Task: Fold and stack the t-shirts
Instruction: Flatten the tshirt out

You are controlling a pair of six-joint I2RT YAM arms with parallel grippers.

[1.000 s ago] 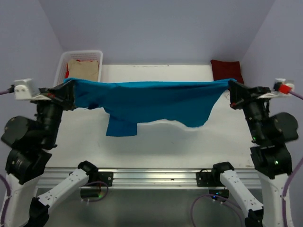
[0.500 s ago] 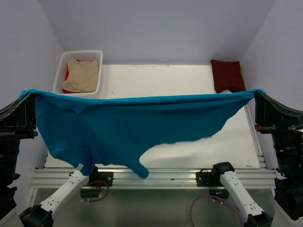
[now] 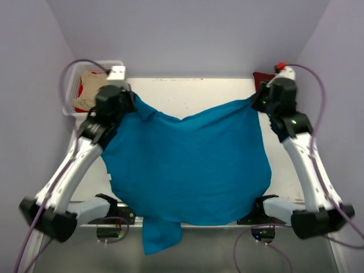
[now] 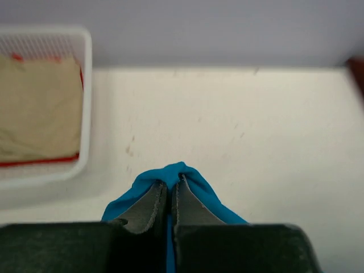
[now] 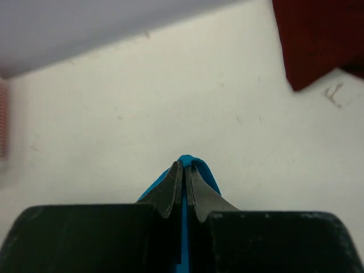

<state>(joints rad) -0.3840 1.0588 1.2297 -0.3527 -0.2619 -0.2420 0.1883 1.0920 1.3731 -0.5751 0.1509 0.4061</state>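
Teal t-shirt (image 3: 187, 165) held in the air over tabletop (image 3: 193, 94), near hem swinging past front edge. I see left pincer (image 4: 170, 186), right pincer (image 5: 184, 166) each clamped tight on one far corner.

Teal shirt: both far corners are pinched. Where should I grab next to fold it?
Likely the shirt's near edge, coming from the front. It swings in the air there, and a flap hangs free to pinch. The middle hangs in the air.

teal-blue t-shirt (image 3: 187, 165), maroon t-shirt (image 5: 324, 40), white basket (image 4: 86, 114)
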